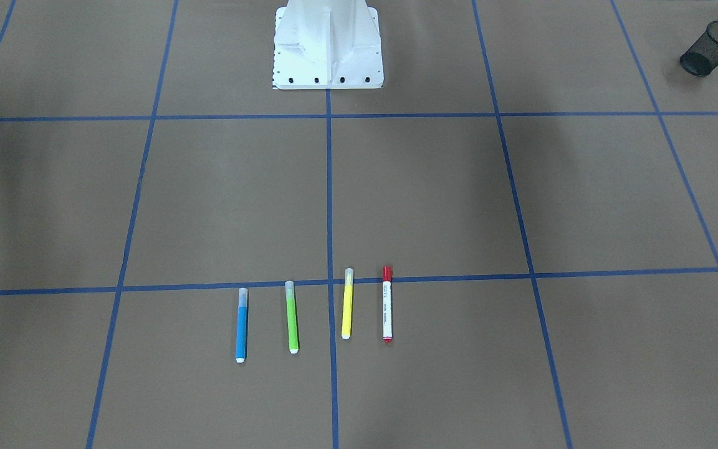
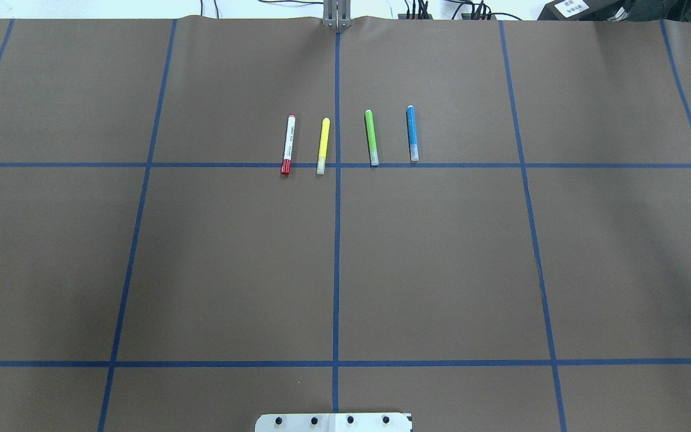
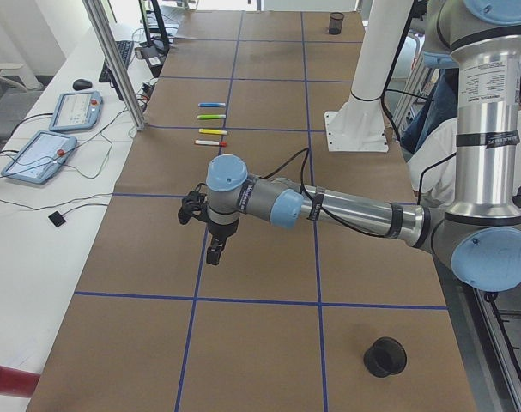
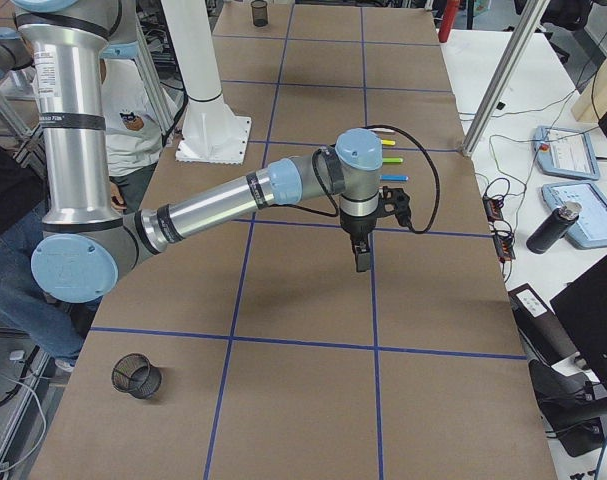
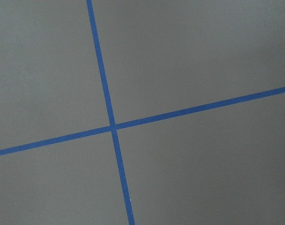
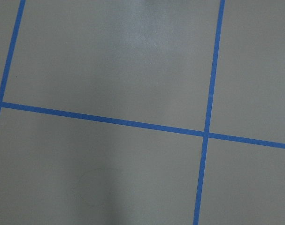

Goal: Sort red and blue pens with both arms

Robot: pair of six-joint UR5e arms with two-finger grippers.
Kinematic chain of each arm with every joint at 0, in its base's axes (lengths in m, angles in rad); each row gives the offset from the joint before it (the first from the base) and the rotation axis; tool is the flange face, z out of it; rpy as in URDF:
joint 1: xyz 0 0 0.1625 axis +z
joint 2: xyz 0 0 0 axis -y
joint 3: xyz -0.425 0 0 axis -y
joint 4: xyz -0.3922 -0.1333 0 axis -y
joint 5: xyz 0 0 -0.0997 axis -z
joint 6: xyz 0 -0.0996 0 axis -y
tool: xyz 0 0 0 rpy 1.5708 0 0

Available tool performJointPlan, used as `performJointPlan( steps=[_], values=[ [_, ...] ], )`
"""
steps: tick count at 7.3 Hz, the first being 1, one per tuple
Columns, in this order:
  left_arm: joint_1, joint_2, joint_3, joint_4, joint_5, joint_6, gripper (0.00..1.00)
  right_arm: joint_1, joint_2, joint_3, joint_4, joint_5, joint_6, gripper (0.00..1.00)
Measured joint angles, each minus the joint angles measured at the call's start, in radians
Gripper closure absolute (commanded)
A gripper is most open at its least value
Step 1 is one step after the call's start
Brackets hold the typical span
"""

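The red pen (image 1: pixel 387 304) has a white barrel and a red cap, and lies at one end of a row of pens. At the other end lies the blue pen (image 1: pixel 241 324) with a clear cap. In the overhead view the red pen (image 2: pixel 288 144) is left of centre and the blue pen (image 2: pixel 412 133) right of centre. My left gripper (image 3: pixel 215 253) hangs over bare table far from the pens, pointing down. My right gripper (image 4: pixel 362 260) hangs likewise on the other side. Only the side views show them, and both are open.
A green pen (image 1: pixel 291 317) and a yellow pen (image 1: pixel 347 304) lie between the two task pens. A black mesh cup (image 1: pixel 711 48) stands near the table's left end, another mesh cup (image 4: pixel 136 376) near its right end. The white robot pedestal (image 1: pixel 328 47) stands at mid-table. A person sits behind the robot.
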Motion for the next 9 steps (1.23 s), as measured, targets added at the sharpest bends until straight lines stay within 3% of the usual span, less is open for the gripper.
performJointPlan(
  steps=[9],
  values=[
    [0.03,0.006,-0.008,-0.005,-0.029,-0.012,0.01,-0.07,0.001,0.029,0.001,0.047,0.011,0.0]
  ],
)
